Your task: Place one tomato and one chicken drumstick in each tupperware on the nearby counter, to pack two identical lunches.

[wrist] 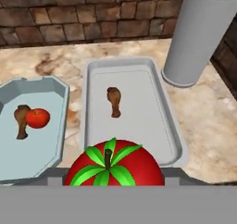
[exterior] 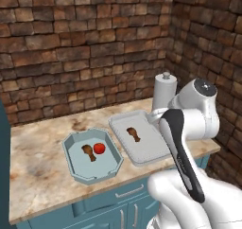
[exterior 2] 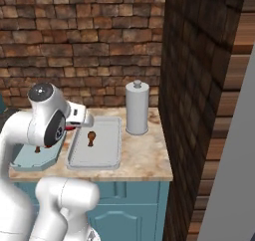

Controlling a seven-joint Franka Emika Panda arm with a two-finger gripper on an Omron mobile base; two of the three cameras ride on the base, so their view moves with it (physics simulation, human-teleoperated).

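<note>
Two trays sit side by side on the counter, and only the left one is fully packed. Largest first: the counter runs along the brick wall, with a tall grey cylinder standing at its far right corner. Next, the right tupperware, a long pale tray whose long axis runs near to far; its near end lies directly below and just ahead of the gripper in the hand view. The left tupperware, the blue-grey one with cut-off corners, lies just beside it to the left.

Smaller still: the held tomato, clamped between the fingers at the bottom of the hand view, stem and green leaves facing the camera. It hangs over the near rim of the right tray. A drumstick rests alone toward the far middle of that tray. The left tray already holds a drumstick touching a small tomato.

I judge the coming move short: carry the tomato forward along the tray's long axis, then lower and release near the lone drumstick.
</note>
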